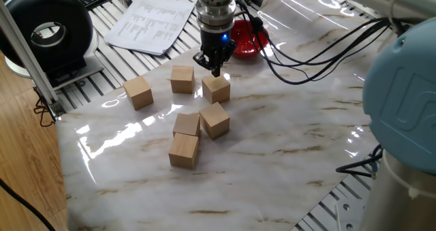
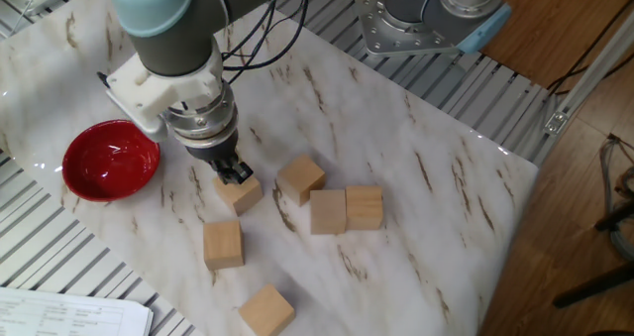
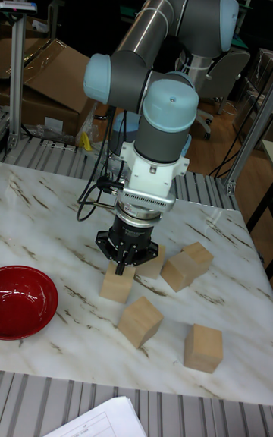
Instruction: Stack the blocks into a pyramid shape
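1. One fixed view: the gripper (image 1: 216, 68) hovers just above one of six scattered blocks (image 1: 216, 88); finger spread unreadable.
2. The other fixed view: fingertips near that block (image 2: 241, 191); none stacked.
3. Tall fixed view: likely light, rigid wood; pinch opposite flat faces.

No text can be read for certain: the print on the paper sheet (image 1: 151, 21) is too small, and the blocks (image 1: 216, 88) are unmarked.
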Robot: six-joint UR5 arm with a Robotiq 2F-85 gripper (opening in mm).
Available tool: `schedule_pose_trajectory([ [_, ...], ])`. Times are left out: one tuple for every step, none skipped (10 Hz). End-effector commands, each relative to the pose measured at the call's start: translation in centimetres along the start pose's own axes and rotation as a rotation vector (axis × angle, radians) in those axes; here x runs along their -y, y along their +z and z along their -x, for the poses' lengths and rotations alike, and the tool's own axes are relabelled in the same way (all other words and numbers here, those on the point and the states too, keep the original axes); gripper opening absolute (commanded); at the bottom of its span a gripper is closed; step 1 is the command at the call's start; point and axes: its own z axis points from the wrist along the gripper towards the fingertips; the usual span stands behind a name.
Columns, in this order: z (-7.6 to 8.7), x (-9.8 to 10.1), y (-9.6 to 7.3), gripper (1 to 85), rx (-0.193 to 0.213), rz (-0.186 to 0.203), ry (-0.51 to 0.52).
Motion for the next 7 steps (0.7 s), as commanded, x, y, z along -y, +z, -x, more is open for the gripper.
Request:
schedule_pose_trajectory([
  [-0.1, 2.2, -1.0, 22.0, -0.012, -0.071, -0.144],
  [0.1, 2.0, -0.9, 25.3, -0.011, -0.059, -0.155],
  [0.0, 2.6, -1.0, 33.3, -0.018, -0.072, -0.205],
  [-0.2, 3.1, -1.1, 44.3, -0.031, -0.082, -0.264],
  [0.0, 2.9, -1.0, 59.7, -0.037, -0.072, -0.286],
  [-0.1, 2.3, -0.9, 74.3, -0.049, -0.044, -0.306],
  [-0.7, 0.7, -0.9, 85.0, -0.073, 0.015, -0.261],
])
